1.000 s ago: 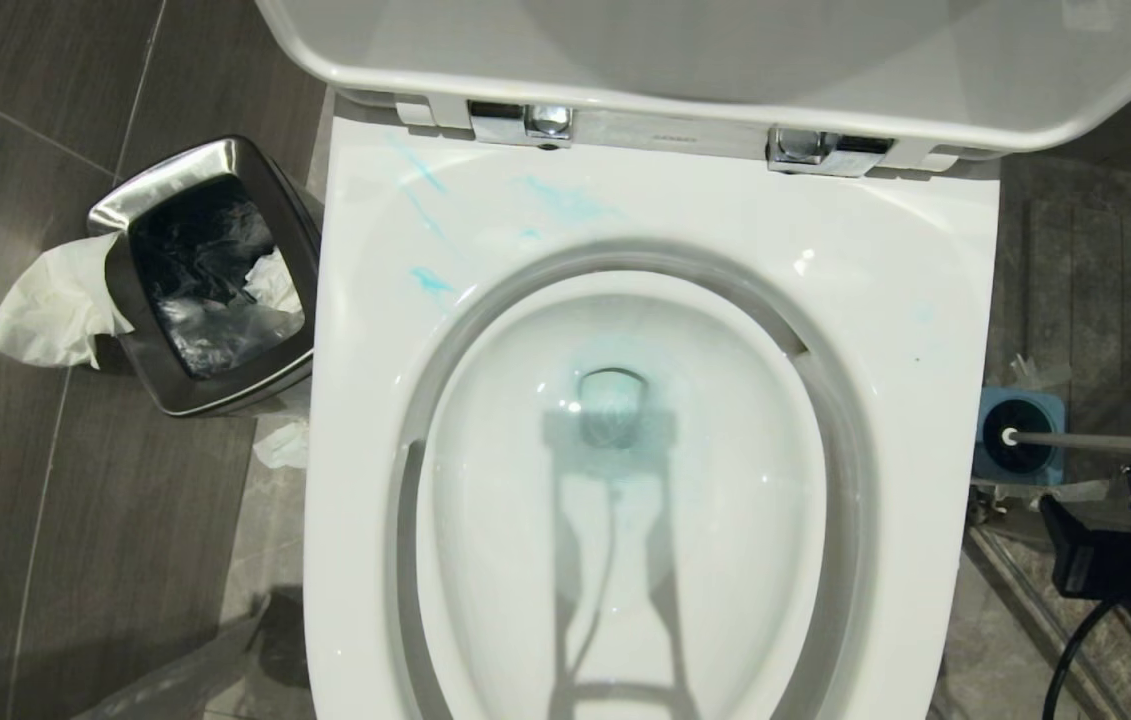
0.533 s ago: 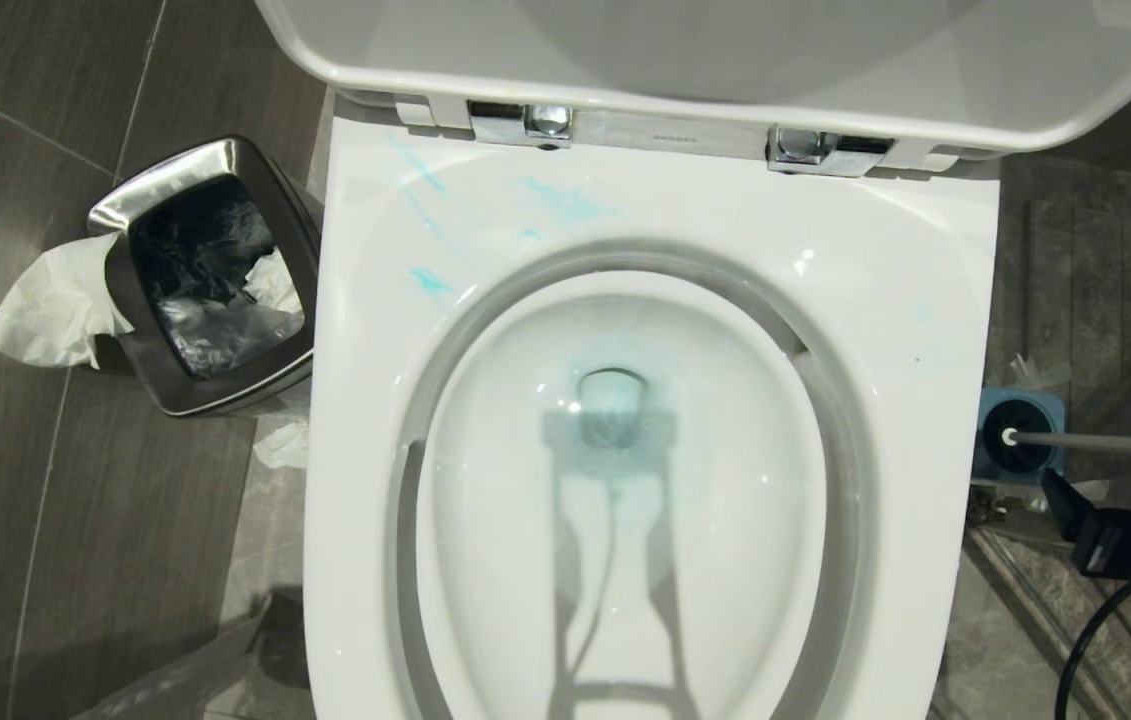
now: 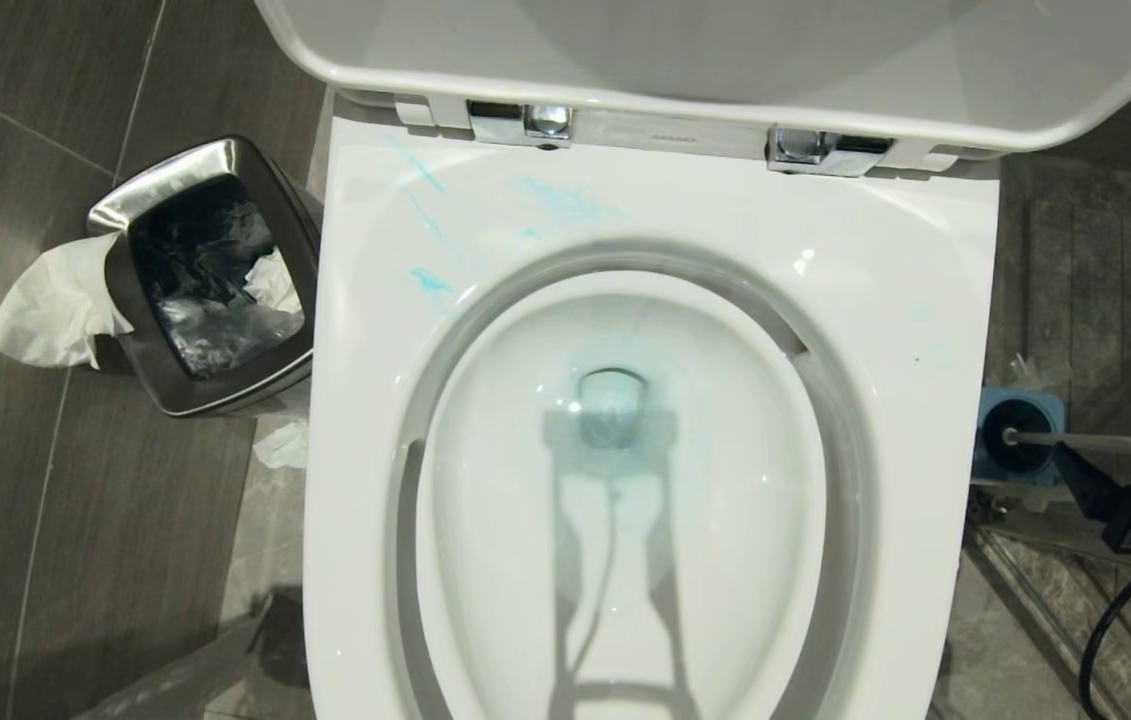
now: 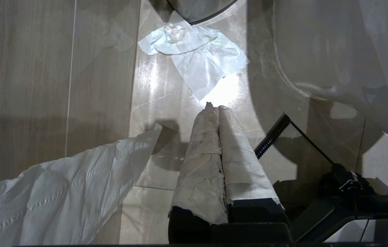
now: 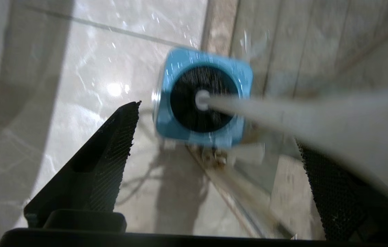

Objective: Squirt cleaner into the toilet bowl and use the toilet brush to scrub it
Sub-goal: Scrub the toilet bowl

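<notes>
So, nearest of all, the left gripper [image 4: 214, 109] is seen low over glossy marbled floor tile, its two fingers pressed together with nothing between them and wrapped in wrinkled white paper. A crumpled tissue [image 4: 194, 55] is laid flat on the tile just past the fingertips, and a longer white sheet [image 4: 60, 192] is cut off at the frame edge.

On the right, the right gripper [image 5: 218, 137] is held above the floor with its black, waffle-textured fingers [image 5: 111, 161] spread wide and nothing gripped. Between and beyond them the toilet brush [image 5: 283, 113] is parked in its square blue holder [image 5: 166, 116]: the black bristle head fills the round opening, and the slim pale handle runs back toward the camera, blurred, passing close to one finger; contact can't be made out.

In the head view the toilet bowl [image 3: 925, 300] takes up the middle, smooth white ceramic with a broad flat rim, its near end cut off. Cleaner [image 3: 565, 205] is smeared pale turquoise on the far left rim and tints the drain. On the far left, a steel-rimmed bin [image 3: 195, 160] with a black liner is seen.
</notes>
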{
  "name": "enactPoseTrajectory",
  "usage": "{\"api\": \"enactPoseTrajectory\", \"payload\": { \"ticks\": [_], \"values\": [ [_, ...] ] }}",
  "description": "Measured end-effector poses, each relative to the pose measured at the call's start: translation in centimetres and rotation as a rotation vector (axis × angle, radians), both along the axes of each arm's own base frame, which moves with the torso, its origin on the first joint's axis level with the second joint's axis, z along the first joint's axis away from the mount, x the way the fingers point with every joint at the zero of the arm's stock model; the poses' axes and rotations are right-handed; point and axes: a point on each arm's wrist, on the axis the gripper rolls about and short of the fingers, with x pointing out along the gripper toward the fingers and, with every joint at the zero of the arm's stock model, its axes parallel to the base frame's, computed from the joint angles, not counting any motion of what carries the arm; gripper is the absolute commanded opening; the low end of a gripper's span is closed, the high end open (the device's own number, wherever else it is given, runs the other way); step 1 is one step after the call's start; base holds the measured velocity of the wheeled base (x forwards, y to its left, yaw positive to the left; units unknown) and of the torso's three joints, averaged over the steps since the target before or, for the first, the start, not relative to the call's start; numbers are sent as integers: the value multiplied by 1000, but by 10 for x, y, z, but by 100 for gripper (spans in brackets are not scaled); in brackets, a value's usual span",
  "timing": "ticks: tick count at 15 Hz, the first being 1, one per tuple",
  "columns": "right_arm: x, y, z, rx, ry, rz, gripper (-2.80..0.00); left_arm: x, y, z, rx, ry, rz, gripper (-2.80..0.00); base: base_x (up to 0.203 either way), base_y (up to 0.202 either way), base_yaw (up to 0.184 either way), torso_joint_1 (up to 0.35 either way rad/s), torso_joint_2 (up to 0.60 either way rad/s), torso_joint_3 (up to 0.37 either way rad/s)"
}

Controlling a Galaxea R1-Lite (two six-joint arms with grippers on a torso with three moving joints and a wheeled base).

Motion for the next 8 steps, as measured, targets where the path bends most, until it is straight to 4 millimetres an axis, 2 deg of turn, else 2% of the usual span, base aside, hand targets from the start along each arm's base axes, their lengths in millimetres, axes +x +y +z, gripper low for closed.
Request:
{"api": "enactPoseTrajectory", "payload": {
  "ticks": [4, 8],
  "values": [
    [9, -5, 4, -16, -22, 21, 0, 0, 0, 0, 0, 0, 0, -280, 0, 0, 0, 0, 0, 0],
    [27, -14, 16, -36, -84, 4, 0, 0, 0, 0, 0, 0, 0, -280, 0, 0, 0, 0, 0, 0]
  ]
}}
